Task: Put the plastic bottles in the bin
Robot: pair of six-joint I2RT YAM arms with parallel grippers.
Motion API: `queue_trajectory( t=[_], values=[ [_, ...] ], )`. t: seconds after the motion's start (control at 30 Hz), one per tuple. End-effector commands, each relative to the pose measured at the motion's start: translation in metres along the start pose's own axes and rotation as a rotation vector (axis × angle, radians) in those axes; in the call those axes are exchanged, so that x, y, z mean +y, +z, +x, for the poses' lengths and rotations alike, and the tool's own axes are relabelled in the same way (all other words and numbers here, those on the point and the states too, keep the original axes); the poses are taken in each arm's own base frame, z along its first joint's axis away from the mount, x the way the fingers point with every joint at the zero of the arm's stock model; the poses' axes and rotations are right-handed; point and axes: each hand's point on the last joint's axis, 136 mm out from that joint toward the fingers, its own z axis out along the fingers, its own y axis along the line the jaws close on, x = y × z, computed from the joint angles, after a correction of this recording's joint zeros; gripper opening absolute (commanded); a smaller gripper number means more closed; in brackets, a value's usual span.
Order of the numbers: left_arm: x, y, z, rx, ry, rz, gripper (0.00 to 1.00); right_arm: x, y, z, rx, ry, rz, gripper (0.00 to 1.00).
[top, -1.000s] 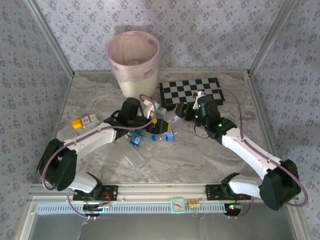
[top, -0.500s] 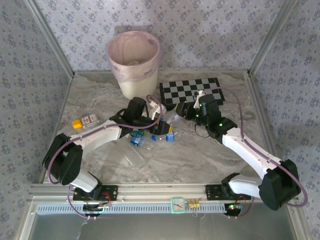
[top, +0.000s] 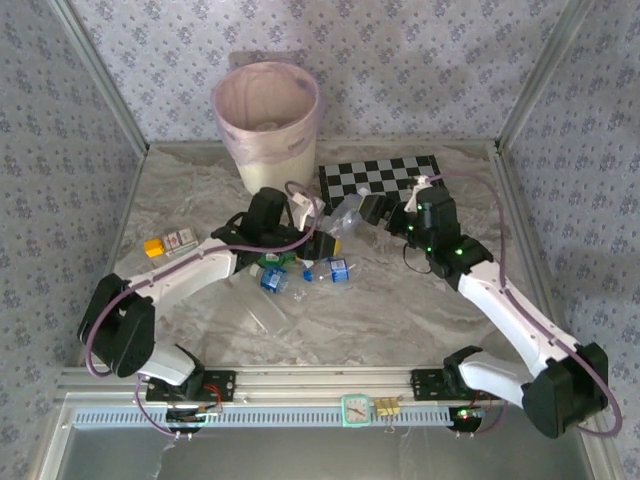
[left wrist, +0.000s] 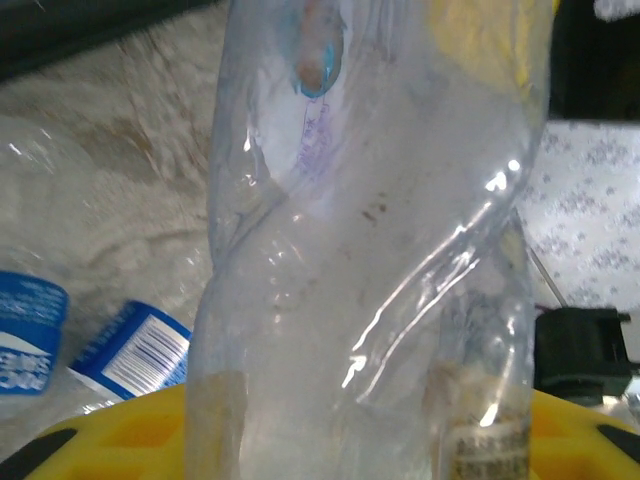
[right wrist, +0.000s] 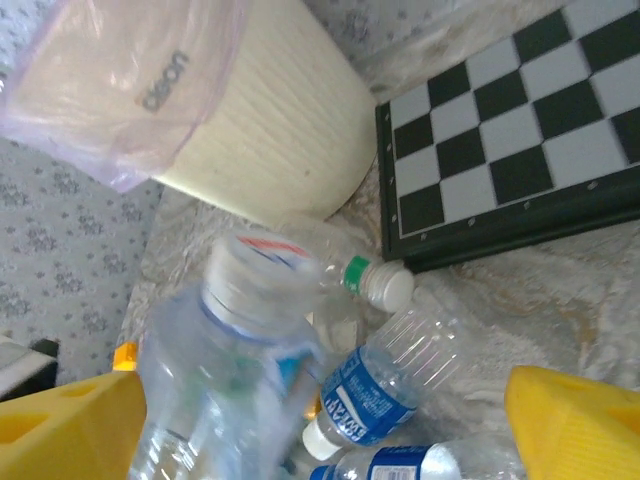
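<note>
Logging left to right. Small yellow-and-white carton [top: 170, 243] lies flat near the left edge of the grey marbled worktop [top: 400, 320], well apart from the action. It is not a task item, so presumably left alone.

Tall cream-white round bin [top: 266, 150] with pinkish translucent liner [right wrist: 110, 90] stands upright at the far side, left of centre, mouth unobstructed. It is nearer the left arm than the right.

Left pincer [top: 316, 243] sits in front of the bin, pressed together on a crumpled clear plastic bottle [left wrist: 370, 250]. The bottle wall is visibly buckled between the yellow fingers [left wrist: 130, 440], so the hold looks firm. The bottle angles away toward the right arm.

Loose bottles lie just below the left pincer: blue-labelled clear bottles [top: 338, 270] on their sides, plus a clear bottle with a white cap and green ring [right wrist: 375, 282] near the bin's foot. None of these is binned yet.

Right pincer [top: 372, 210] hovers over the near-left corner of the black-and-white chessboard [top: 390, 180], fingers spread wide. A clear bottle lies between them with an open gap on one side, so nothing is pinched. It is seemingly the same bottle the left holds; cannot confirm.

Judgement: the bottle sits with the arm better placed for the bin. Next move calls for a lift over the rim. Risk: snagging the liner.
</note>
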Motion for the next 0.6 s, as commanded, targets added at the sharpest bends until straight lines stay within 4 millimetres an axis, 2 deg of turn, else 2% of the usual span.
queue_trajectory(
  t=[0.0,0.17,0.37,0.47,0.57],
  values=[
    [-0.016,-0.032,-0.055,-0.155,0.095,-0.042,0.44,-0.009,-0.021,-0.017,-0.058,-0.011,0.061,0.99],
    [-0.021,-0.066,-0.116,-0.295,0.204,-0.138,0.44,-0.027,-0.026,-0.008,-0.065,0.031,0.083,1.0],
    [-0.007,-0.117,-0.201,-0.441,0.239,-0.313,0.44,-0.041,-0.016,0.017,-0.023,0.109,0.065,1.0],
    [0.006,-0.144,-0.238,-0.517,0.248,-0.415,0.44,-0.049,-0.011,0.031,0.008,0.132,0.072,1.0],
    [0.029,-0.163,-0.267,-0.56,0.239,-0.517,0.44,-0.053,-0.009,0.039,0.029,0.136,0.076,1.0]
  ],
)
